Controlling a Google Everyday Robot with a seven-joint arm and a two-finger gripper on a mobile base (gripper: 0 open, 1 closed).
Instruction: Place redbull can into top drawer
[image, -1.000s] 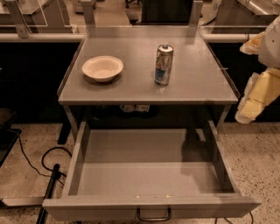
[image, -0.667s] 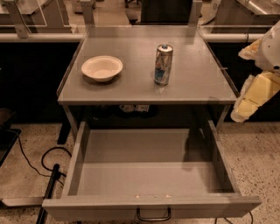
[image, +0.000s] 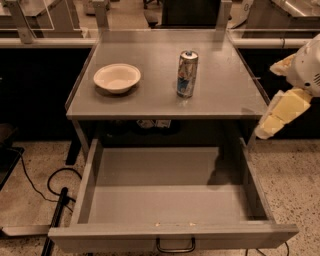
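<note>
The robot's arm (image: 310, 62) shows at the right edge of the frame, its white wrist above and to the right of the table's (image: 150, 102) front right corner. The pale yellow gripper (image: 274, 120) angles down and leftward, close beside that corner.

A cream bowl (image: 117, 77) sits on the tabletop (image: 150, 99) (left side), black cable (image: 61, 169) on the floor (image: 295, 175).
</note>
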